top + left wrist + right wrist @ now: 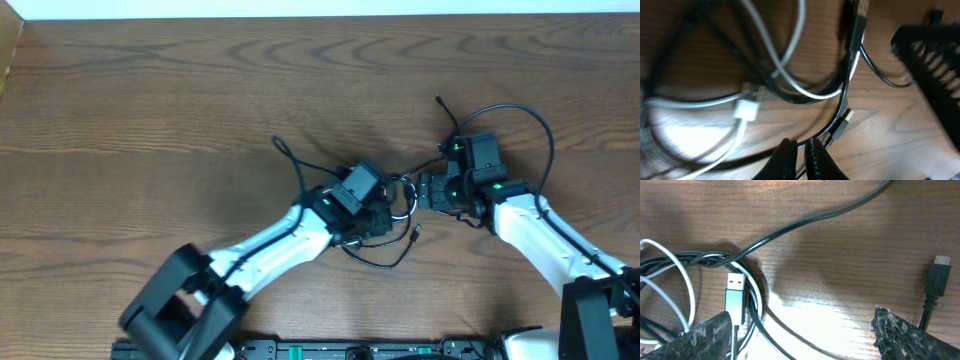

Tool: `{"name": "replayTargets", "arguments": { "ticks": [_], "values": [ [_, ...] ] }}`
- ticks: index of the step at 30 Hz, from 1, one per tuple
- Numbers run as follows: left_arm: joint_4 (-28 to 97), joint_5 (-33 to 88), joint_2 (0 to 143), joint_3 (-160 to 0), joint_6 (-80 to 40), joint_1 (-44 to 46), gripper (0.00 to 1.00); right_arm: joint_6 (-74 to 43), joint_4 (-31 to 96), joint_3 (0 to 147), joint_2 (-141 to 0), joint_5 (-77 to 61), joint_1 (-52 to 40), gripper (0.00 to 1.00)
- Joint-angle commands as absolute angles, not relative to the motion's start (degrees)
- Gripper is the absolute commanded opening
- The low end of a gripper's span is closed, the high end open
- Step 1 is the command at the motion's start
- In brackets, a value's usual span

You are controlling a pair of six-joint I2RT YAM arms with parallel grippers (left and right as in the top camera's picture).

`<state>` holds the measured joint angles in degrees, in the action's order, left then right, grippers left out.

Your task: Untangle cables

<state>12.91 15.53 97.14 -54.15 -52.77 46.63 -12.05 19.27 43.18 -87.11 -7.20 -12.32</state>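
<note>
The desk [150,100] is brown wood with wavy lines in it. Two arms reach in from the near edge and meet over the middle. That is where the cords lie, in a loose heap under and between the two grippers.

The black cord [795,226] is long. It makes big loops around the heap, and one end pokes out toward the far side of the desk. The white cord [801,25] stays in the heap. We see it curl over and under the black cord, so the two are tangled.

The left gripper [800,145] is low over the heap. Its fingers almost touch, with only a thin gap. The black cord runs right by their tips, but we cannot tell if it is pinched there. A dark plug [842,124] lies flat just beside them, and the white plug [746,107] lies on the other side.

The right gripper [802,320] is wide open and has hold of nothing. Bare desk shows between its fingers. A shiny plug [735,292] lies right by one finger, and a small black plug [938,279] lies near the other.
</note>
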Motion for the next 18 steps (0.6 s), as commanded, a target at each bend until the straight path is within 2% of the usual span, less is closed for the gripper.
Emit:
{"name": "replayTargets", "arguments": {
  "ticks": [1,6,11,18],
  "values": [
    [10.7,13.52,100.05,-54.48,-53.23,47.97,0.13,-12.53,19.31,42.85,-86.63,-12.01,-11.09,0.86],
    [9.67,10.02,104.09,-54.48,-53.25,48.31,0.13,-11.9,19.03,42.33,-86.63,-11.99,-11.07,0.87],
    [10.87,20.84,106.1,-54.48,-49.23,48.31,0.13,-10.98,19.05,42.3,-86.63,-11.9,-11.07,0.87],
    [27.81,23.57,106.02,-54.48,-38.83,48.23,0.13,-9.96,19.0,42.22,-86.91,-11.97,-11.2,0.86]
  ]
}}
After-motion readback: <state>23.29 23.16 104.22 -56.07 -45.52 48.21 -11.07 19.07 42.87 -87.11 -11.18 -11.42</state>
